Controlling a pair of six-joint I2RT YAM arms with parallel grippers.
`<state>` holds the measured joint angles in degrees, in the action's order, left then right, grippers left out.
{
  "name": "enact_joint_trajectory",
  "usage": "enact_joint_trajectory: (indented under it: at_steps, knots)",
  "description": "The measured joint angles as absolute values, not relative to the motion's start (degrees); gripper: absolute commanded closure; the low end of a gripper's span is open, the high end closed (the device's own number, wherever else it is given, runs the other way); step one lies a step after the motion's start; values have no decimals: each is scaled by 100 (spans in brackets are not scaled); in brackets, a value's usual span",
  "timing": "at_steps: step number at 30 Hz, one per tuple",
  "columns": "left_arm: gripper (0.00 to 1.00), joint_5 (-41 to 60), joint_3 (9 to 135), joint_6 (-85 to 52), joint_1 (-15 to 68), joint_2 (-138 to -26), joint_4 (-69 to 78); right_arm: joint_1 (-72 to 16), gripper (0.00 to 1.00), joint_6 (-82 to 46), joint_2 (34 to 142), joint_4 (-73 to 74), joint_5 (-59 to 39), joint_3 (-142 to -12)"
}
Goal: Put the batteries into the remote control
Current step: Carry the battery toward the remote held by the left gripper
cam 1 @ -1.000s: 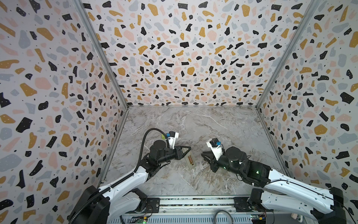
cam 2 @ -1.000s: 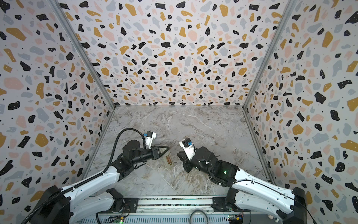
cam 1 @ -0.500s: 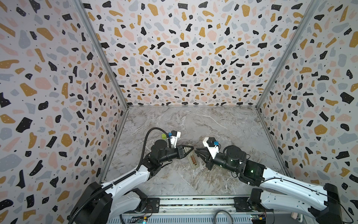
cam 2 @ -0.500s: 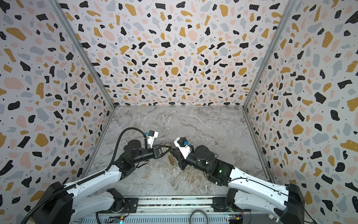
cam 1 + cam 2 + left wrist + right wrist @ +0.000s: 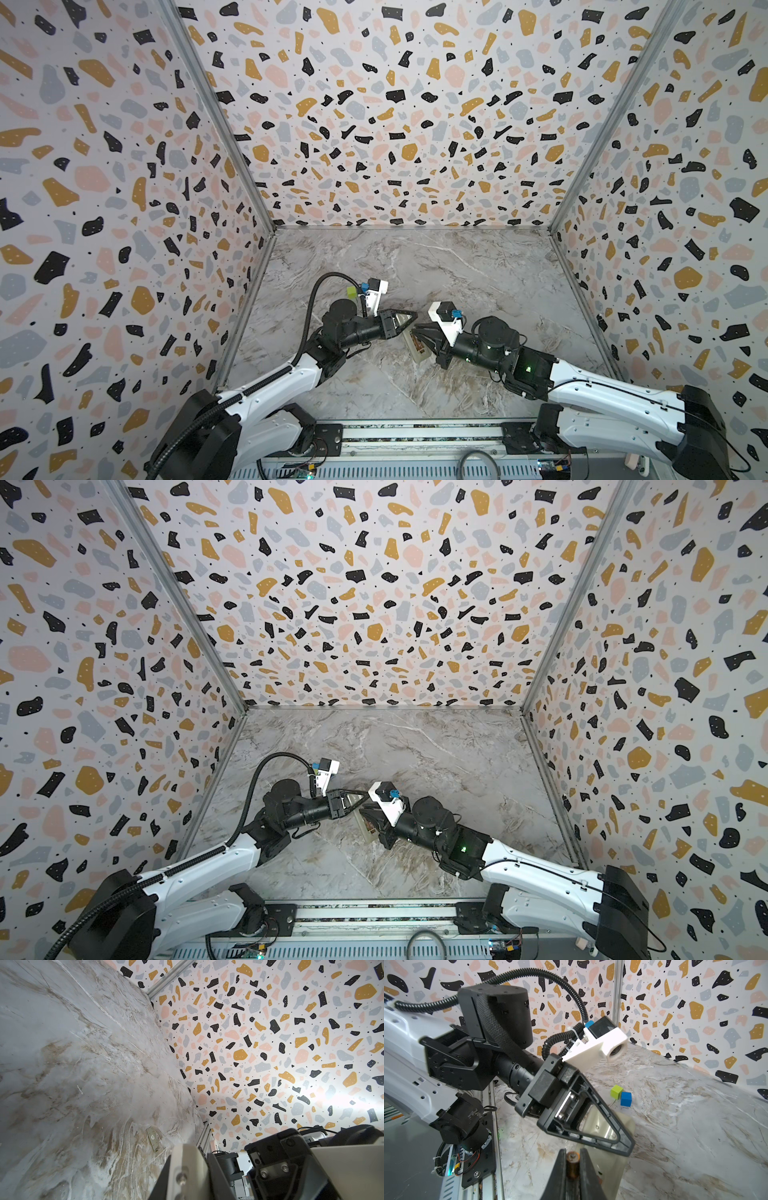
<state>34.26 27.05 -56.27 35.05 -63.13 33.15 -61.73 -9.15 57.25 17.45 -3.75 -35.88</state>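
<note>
The white remote control [image 5: 419, 348] [image 5: 367, 828] is held up off the marble floor between the two arms, with its open side up and a dark brownish patch in it. My right gripper [image 5: 572, 1152] [image 5: 418, 328] is shut on a slim brown battery [image 5: 572, 1164] with its metal end showing. It hangs just above the remote control [image 5: 617, 1169]. The left gripper [image 5: 411, 317] [image 5: 628, 1146] [image 5: 200, 1155] is shut on the remote control. Its tip is at the remote's far end, almost meeting the right gripper's tip. I cannot make out a second battery.
A green cube [image 5: 616, 1090] and a blue cube [image 5: 625, 1099] sit together on the floor behind the left gripper. A small flat beige rectangular piece [image 5: 153, 1140] lies on the floor toward the right wall. Speckled walls [image 5: 395, 124] close in three sides.
The right gripper has moved left with the battery, up to the remote and the left gripper's tip. The left gripper has edged slightly right.
</note>
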Motion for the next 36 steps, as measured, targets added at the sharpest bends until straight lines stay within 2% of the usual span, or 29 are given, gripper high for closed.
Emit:
enact_joint_trajectory:
  at_steps: [36]
  knots:
    - [100, 3450, 2705, -5677, 3505, -6311, 3395, -6184, 100, -692, 5782, 1988, 89, -3192]
